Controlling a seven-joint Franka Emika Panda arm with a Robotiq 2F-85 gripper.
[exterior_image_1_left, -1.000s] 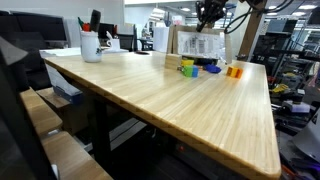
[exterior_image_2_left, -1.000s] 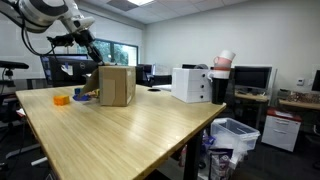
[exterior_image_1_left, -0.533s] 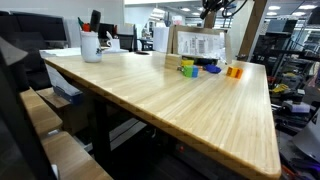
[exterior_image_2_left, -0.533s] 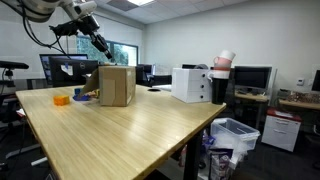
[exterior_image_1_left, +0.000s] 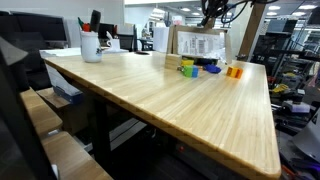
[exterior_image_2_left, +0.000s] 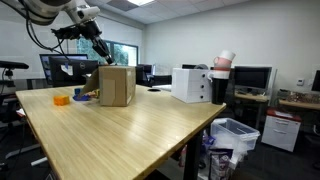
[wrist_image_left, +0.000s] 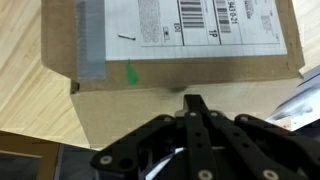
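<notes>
My gripper (wrist_image_left: 195, 101) is shut and empty, its fingers pressed together. It hangs above a cardboard box (wrist_image_left: 170, 45) that has a shipping label and grey tape on its side flap. In both exterior views the gripper (exterior_image_1_left: 210, 10) (exterior_image_2_left: 99, 48) is right at the top edge of the box (exterior_image_1_left: 198, 45) (exterior_image_2_left: 117, 86). Small blocks lie on the wooden table beside the box: an orange one (exterior_image_1_left: 235, 71) (exterior_image_2_left: 62, 99), a blue one (exterior_image_1_left: 193, 71) and a yellow-green one (exterior_image_1_left: 185, 66).
A white mug with pens (exterior_image_1_left: 91, 45) stands at the table's far corner. A white boxy device (exterior_image_2_left: 191, 84) sits on the table's far side. A bin (exterior_image_2_left: 235, 135) stands on the floor by the table edge. Desks with monitors surround the table.
The gripper has risen slightly and shifted a little sideways; over the last half second it barely moved. The box and blocks have not moved.
</notes>
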